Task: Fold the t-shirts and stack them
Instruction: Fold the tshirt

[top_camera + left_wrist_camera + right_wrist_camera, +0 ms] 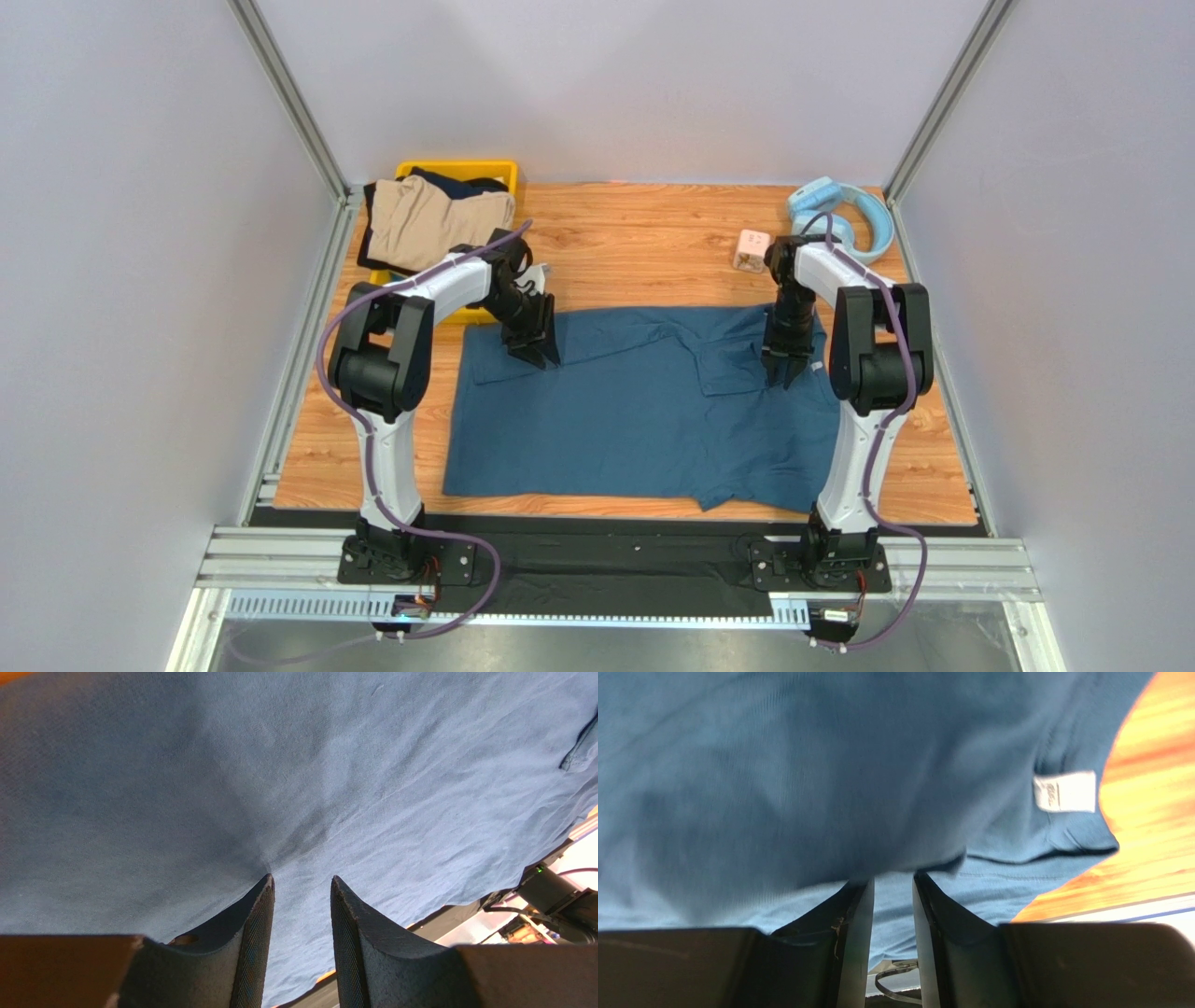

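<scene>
Seen from above, a wooden bench [631, 238] is shown with two robot arms mounted at its 6 o'clock edge. A large teal-blue t-shirt [645, 406] is spread nearly flat across the middle of the bench, with a loose flap folded over near its centre.

The left pincer [533, 350] is set down on the shirt at about 10 o'clock from the shirt's centre, near its far left corner. In the left wrist view, the left pincer [302, 882] is seen with its two dark fingers parted. Their tips are pressed against the blue cloth [281, 777], and creases run out from the contact point. No cloth is seen between the fingers.

The right pincer [783, 371] is placed on the shirt at about 2 o'clock from its centre. In the right wrist view, the right pincer [892, 882] is seen with a narrow gap between its fingers. A folded edge of the shirt [808, 763] lies just above the tips, and nothing is seen clamped. A white label [1064, 791] is sewn inside the collar at 2 o'clock in that view.

At 11 o'clock on the bench, a bunched tan garment [428, 221] is draped over a navy garment [456, 179] in a yellow bin [508, 171]. Light-blue headphones [842, 217] and a small pink cube [753, 249] are found at 1 o'clock.
</scene>
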You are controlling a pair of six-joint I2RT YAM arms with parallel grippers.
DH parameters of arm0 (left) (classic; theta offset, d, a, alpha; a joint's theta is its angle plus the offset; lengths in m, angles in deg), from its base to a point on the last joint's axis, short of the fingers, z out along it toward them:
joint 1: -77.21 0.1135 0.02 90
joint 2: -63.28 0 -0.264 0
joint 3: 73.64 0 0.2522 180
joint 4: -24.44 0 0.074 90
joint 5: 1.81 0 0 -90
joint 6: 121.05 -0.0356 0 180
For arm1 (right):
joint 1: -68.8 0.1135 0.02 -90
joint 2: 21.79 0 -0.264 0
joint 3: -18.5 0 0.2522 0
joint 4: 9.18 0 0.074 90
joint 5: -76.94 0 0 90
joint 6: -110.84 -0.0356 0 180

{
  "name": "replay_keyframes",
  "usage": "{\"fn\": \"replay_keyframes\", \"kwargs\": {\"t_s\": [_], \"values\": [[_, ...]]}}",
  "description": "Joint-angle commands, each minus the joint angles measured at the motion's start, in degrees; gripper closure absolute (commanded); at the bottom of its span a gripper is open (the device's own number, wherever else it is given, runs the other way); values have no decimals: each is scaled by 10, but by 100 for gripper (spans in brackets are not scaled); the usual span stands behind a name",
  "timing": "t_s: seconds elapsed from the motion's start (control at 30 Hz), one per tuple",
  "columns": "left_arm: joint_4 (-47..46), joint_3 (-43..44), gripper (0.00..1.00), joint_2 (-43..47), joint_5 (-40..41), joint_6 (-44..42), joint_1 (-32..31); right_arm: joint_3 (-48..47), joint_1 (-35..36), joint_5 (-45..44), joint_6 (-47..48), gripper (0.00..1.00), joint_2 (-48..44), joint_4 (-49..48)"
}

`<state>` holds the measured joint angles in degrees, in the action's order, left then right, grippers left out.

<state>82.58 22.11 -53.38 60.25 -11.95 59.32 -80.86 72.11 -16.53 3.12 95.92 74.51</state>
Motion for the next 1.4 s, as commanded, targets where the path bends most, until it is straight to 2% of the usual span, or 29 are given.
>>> {"fn": "replay_keyframes", "kwargs": {"t_s": [0.0,1.0,1.13,1.23,1.27,1.3,1.37], "values": [[11,15,58,28,-2,-16,2,-18,1,-15,3,69,15,-19],[4,20,58,24,-15,7,1,-25,-10,-37,-6,70,-7,-35],[4,21,58,23,-15,7,-3,-29,-18,-27,-4,72,5,-35],[4,19,58,21,-16,5,-4,-30,-18,-27,-5,81,12,-37],[4,19,58,21,-18,4,-5,-31,-19,-26,-5,94,15,-37],[4,19,58,21,-18,4,-5,-32,-19,-26,-7,99,15,-37],[4,18,58,20,-18,3,-6,-34,-19,-25,-7,100,10,-36]]}}
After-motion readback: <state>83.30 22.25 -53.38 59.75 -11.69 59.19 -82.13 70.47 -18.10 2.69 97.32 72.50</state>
